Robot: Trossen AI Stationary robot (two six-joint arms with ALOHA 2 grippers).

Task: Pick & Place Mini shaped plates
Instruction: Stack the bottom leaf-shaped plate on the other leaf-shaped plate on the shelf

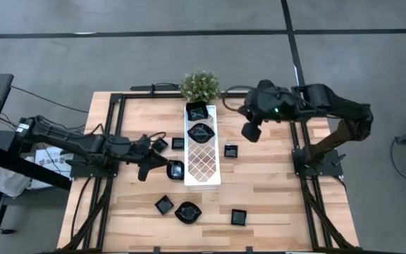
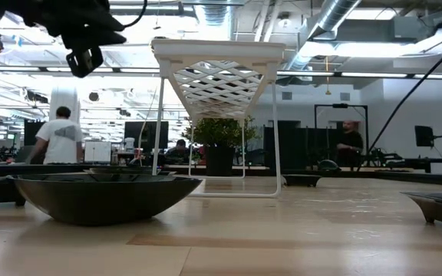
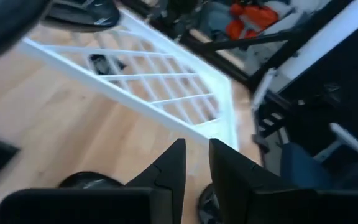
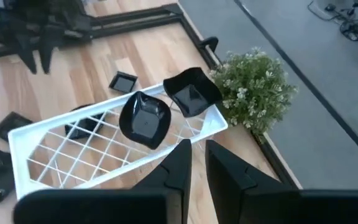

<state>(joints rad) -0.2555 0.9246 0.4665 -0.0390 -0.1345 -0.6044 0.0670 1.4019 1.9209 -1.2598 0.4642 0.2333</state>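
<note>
nine small black plates [image 1: 201, 132] in all, two on the one white lattice tray [image 1: 203, 164], one potted plant [image 1: 200, 85], two arms.

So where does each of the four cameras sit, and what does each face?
High: overhead, straight down on white tray, left gripper, right gripper.
Low: table height, level past a black dish in front of the tray; one gripper above.
Left wrist: over its fingers, at the tray.
Right wrist: over its fingers, at two dishes on tray, plant.
Shared: tray, all views.
</note>
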